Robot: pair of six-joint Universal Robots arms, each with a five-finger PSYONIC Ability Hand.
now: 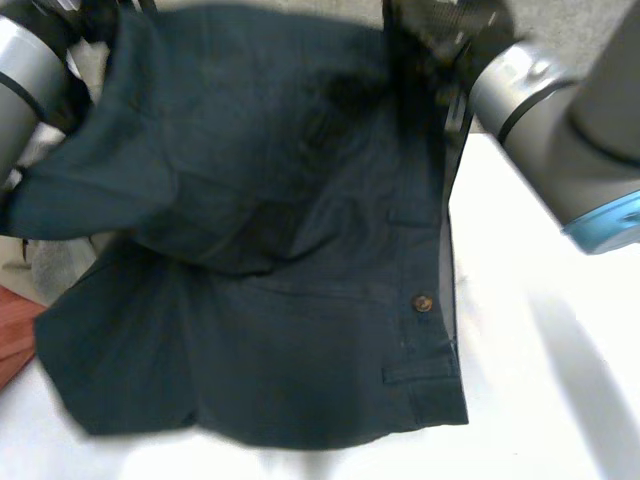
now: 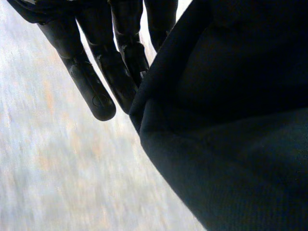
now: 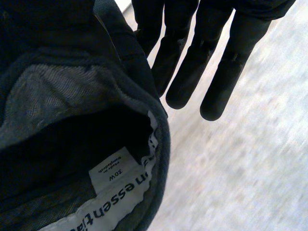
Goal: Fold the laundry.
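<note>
White table (image 1: 540,390), dark shorts (image 1: 280,320) crosswise, waistband at right, far edge raised; left hand (image 2: 86,82), right hand (image 3: 185,72) pinch it, fingers (image 3: 219,91) straight

1. Left arm (image 1: 25,70): grey link comes in at the far left corner of the dark garment (image 1: 280,250), and its wrist end goes behind the raised cloth.
2. Left hand (image 2: 108,62): fingers (image 2: 84,79) straight and close together, pointing roughly level, bare. The garment's edge lies against the hand's thumb side and hangs from it; thumb is under the cloth.
3. Right arm (image 1: 560,120): grey link angled in to the garment's far right corner, with its light-blue cap outboard of the garment.
4. Right hand (image 3: 197,62): fingers (image 3: 226,72) straight, slightly spread, bare. The garment's labelled waistband hangs from the thumb side, with the thumb covered.
</note>
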